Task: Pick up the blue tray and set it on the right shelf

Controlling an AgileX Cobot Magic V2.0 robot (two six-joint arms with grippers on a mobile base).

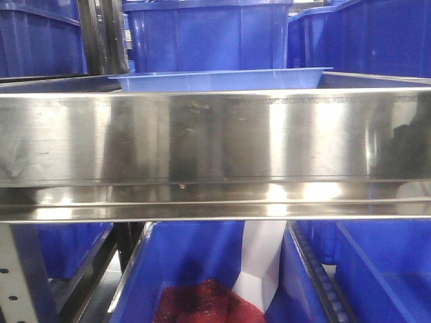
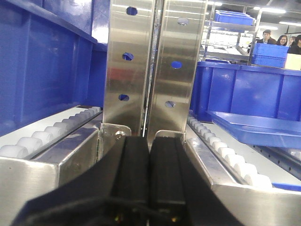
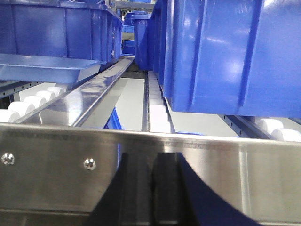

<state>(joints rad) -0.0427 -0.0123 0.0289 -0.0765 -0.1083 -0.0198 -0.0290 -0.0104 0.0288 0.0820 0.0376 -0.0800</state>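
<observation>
We see the blue tray [image 2: 256, 127] resting on the right shelf [image 1: 215, 134] rollers, ahead and right of our left gripper [image 2: 149, 179], ahead and left of our right gripper [image 3: 150, 188]. Both grippers' fingers are pressed together, holding nothing, roughly equally near.

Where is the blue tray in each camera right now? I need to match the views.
Front view: blue tray top centre, just behind the shelf's steel front rail.
Left wrist: tray at right, on the white rollers.
Right wrist: tray at upper left.
Shared landmark: the deep blue bins behind the tray.
</observation>
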